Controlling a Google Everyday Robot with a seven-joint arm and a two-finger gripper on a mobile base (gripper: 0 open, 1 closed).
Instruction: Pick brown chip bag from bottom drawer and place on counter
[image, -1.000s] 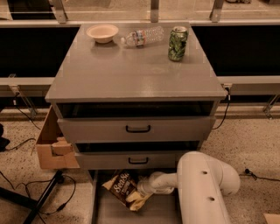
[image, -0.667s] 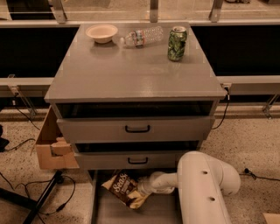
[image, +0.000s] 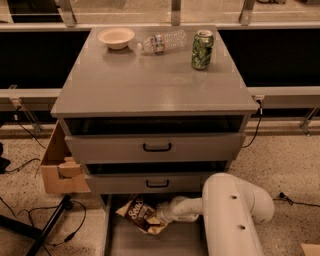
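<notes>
The brown chip bag (image: 137, 212) lies tilted in the open bottom drawer (image: 145, 243), near its back, just under the middle drawer's front. My gripper (image: 159, 218) reaches in from the right at the end of the white arm (image: 232, 212) and meets the bag's right end. Its tip is partly hidden by the bag. The counter (image: 150, 85) is the grey top of the cabinet above.
On the counter's far edge stand a beige bowl (image: 116, 37), a lying plastic bottle (image: 162, 41) and a green can (image: 202, 49). The two upper drawers are slightly open. A cardboard box (image: 57, 170) sits at the cabinet's left, with a black stand leg (image: 47, 227) and cables on the floor.
</notes>
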